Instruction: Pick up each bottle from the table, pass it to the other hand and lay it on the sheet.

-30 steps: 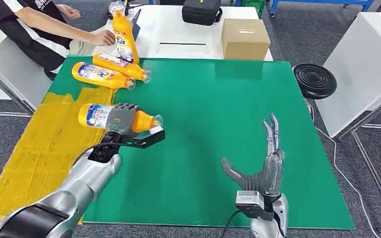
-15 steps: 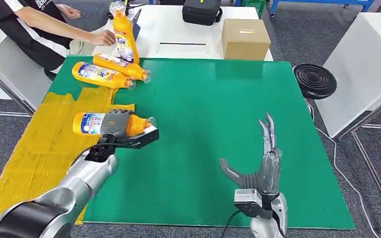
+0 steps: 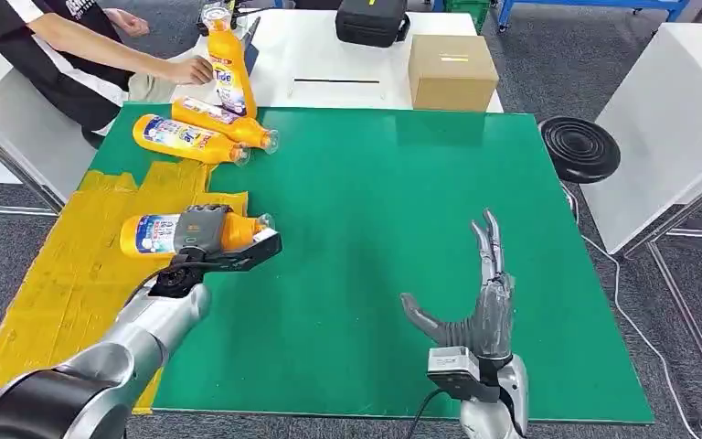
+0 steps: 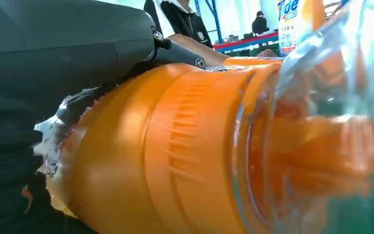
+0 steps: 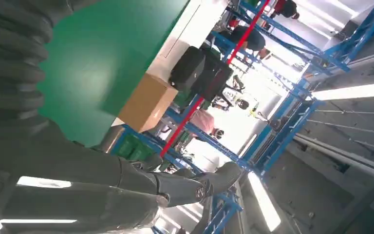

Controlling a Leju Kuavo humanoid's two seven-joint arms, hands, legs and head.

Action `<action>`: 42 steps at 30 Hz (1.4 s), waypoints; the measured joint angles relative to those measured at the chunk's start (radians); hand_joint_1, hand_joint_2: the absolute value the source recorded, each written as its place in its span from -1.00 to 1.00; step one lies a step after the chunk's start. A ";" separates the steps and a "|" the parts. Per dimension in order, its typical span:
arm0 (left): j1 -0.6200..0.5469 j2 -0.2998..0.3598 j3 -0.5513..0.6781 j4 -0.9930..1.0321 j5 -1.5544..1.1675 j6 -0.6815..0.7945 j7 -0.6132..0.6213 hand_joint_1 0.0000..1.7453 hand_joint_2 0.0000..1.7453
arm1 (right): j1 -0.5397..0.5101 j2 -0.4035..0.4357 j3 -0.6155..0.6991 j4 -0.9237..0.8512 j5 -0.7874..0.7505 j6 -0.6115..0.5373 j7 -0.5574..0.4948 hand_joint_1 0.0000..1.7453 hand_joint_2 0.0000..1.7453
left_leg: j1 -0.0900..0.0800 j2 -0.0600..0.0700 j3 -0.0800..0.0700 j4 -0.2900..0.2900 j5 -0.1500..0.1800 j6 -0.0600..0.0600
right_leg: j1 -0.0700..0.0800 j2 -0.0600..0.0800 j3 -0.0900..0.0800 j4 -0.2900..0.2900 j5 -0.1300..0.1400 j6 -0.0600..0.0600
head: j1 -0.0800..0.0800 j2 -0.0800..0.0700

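Note:
My left hand grips an orange bottle lying sideways, its clear cap toward the green mat, just over the edge of the yellow sheet. The left wrist view shows that bottle close up against the dark fingers. Two more orange bottles lie side by side at the far left of the green mat. A person's hand holds a fourth bottle upright at the mat's far edge. My right hand stands open above the mat's near right, fingers straight and apart.
A person in a black and white top sits at the far left. On the white table behind stand a cardboard box and a black bag. A black round stool and a white table are on the right.
My left hand has carried the bottle leftward and nearer, from over the green mat to the edge of the yellow sheet. The right hand has drifted slightly left.

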 measured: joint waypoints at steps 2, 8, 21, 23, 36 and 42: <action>0.000 0.003 0.003 0.005 0.000 0.001 0.009 1.00 1.00 | 0.000 0.002 0.000 0.000 0.002 0.003 0.001 -1.00 1.00 | 0.000 0.000 0.000 0.000 0.000 0.000 | 0.000 0.000 0.000 0.000 0.000 0.000 | 0.000 0.000; 0.000 0.015 0.015 0.011 -0.002 0.002 0.018 1.00 1.00 | 0.000 0.004 0.000 0.000 0.007 0.012 0.005 -1.00 1.00 | 0.000 0.000 0.000 0.000 0.000 0.000 | 0.000 0.000 0.000 0.000 0.000 0.000 | 0.000 0.000; 0.001 0.021 0.018 0.013 -0.002 0.002 0.018 1.00 1.00 | 0.000 0.005 0.000 0.000 0.008 0.012 0.005 -1.00 1.00 | 0.000 0.000 0.000 0.000 0.000 0.000 | 0.000 0.000 0.001 0.000 0.000 0.000 | 0.000 0.000; 0.001 0.021 0.018 0.013 -0.002 0.002 0.018 1.00 1.00 | 0.000 0.005 0.000 0.000 0.008 0.012 0.005 -1.00 1.00 | 0.000 0.000 0.000 0.000 0.000 0.000 | 0.000 0.000 0.001 0.000 0.000 0.000 | 0.000 0.000; -0.001 0.019 0.019 0.024 -0.037 -0.090 0.039 -1.00 1.00 | -0.001 0.003 0.000 0.001 0.040 0.015 0.028 -1.00 1.00 | 0.000 0.000 0.000 0.000 0.000 0.000 | 0.000 0.000 0.000 0.000 0.000 0.000 | 0.000 0.000; -0.002 0.017 0.019 0.024 -0.038 -0.109 0.039 -1.00 1.00 | -0.001 0.003 0.000 0.001 0.080 0.013 0.045 -1.00 1.00 | 0.000 0.000 0.000 0.000 0.000 0.000 | 0.000 0.000 0.000 0.000 0.000 0.000 | 0.000 0.000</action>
